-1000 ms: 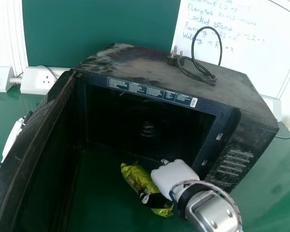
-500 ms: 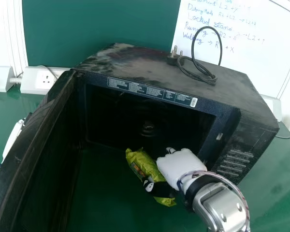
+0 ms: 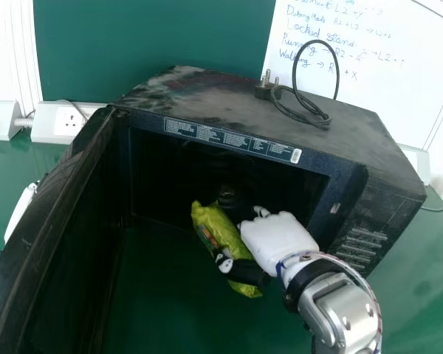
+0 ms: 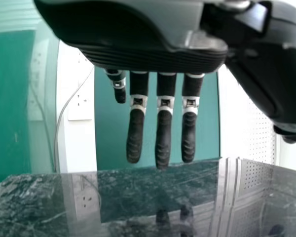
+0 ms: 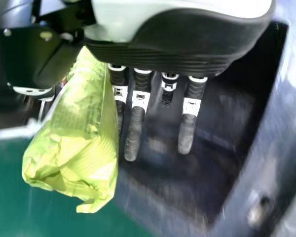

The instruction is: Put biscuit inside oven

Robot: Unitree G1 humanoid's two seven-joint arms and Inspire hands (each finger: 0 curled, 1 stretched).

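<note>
Head view: green board (image 3: 148,44), whiteboard (image 3: 410,110) behind; green bench (image 3: 406,302). Black oven (image 3: 207,92) on it, door (image 3: 48,221) open, cord (image 3: 318,122) on top. Biscuit (image 3: 215,225) at the oven's mouth, pinched in my right robot hand (image 3: 277,240). My left robot hand (image 3: 19,212) beyond the door.

Left wrist view: left robot hand's fingers (image 4: 164,140) straight, apart, above a dark glossy surface (image 4: 44,197).

Right wrist view: biscuit between thumb and near-straight fingers (image 5: 134,133), oven opening alongside.
</note>
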